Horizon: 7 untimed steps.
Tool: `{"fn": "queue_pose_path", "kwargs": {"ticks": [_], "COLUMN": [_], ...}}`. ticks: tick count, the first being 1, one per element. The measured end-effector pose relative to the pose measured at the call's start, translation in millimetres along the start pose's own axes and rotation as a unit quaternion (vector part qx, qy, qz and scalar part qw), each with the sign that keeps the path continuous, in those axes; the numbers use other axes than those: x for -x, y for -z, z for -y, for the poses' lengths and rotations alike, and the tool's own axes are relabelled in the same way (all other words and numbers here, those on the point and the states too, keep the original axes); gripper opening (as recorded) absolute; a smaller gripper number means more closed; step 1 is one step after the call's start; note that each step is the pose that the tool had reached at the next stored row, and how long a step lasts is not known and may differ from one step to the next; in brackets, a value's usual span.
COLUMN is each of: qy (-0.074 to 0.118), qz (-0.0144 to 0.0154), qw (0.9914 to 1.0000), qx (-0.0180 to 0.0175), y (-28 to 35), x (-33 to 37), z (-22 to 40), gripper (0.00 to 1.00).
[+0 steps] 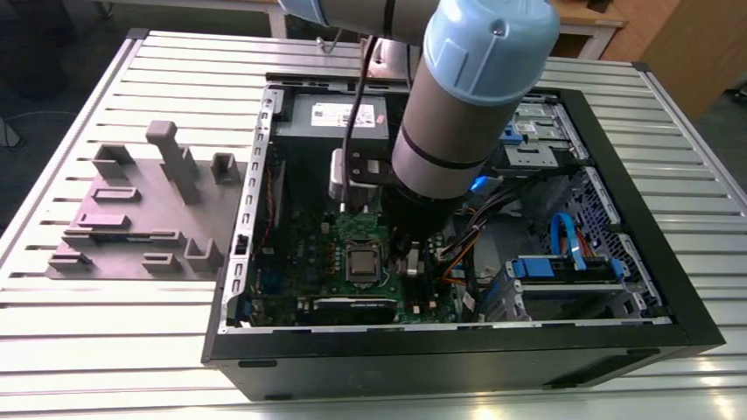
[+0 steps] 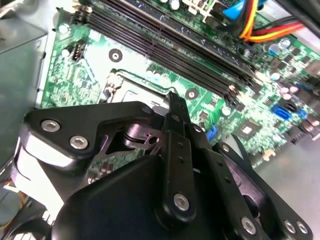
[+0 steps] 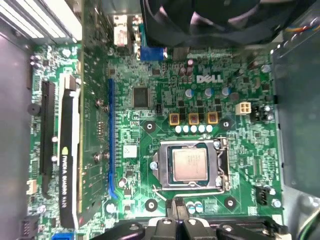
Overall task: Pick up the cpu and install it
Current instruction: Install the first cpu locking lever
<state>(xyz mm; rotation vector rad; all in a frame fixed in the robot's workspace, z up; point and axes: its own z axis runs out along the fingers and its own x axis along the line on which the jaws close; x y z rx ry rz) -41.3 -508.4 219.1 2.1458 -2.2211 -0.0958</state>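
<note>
While the arm reaches down into the case, the black linked-finger claw point(image 3: 175, 202) hangs tip-down over the board. In the first wrist view its fingers look drawn together, tip to tip. The second wrist view shows it from the side as one dark finger bar on bolted links.

- Task thing: the cpu point(image 3: 190, 162), a small flat square chip with a silvery metal top, lies flat in its socket. The hinged silver metal socket frame point(image 3: 220, 165) sits around it. The claw tip is just beside the frame, near its thin wire lever point(image 3: 185, 189), and apart from the chip.
- Board: the green printed motherboard point(image 3: 150, 100) carries the socket.
  - A long black graphics card with a green stripe point(image 3: 67, 165) stands in a slot well away from the socket.
  - A round black fan point(image 3: 210, 20) overhangs the board's edge.
  - In the second wrist view, black memory slots point(image 2: 175, 50) run past the socket, with a bundle of orange, yellow and red wires point(image 2: 255, 25) beyond them.
- Exterior view:
  - The pale blue and grey arm point(image 1: 467, 105) angles down into the open black computer case point(image 1: 653, 262).
  - A big grey box with a white label point(image 1: 338, 114) sits at the case's far end.
  - The case lies on a silver slatted tabletop point(image 1: 117, 350).
  - A grey moulded fixture block point(image 1: 140, 219) is at the exterior view's left.
</note>
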Motion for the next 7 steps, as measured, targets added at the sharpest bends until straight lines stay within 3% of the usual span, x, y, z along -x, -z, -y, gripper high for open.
{"fn": "queue_pose_path", "kwargs": {"ticks": [7], "qy": [0.0], "qz": [0.0], "qw": [1.0], "qx": [0.0005], "y": [0.1], "x": [0.0], "z": [0.0], "gripper": [0.1]}}
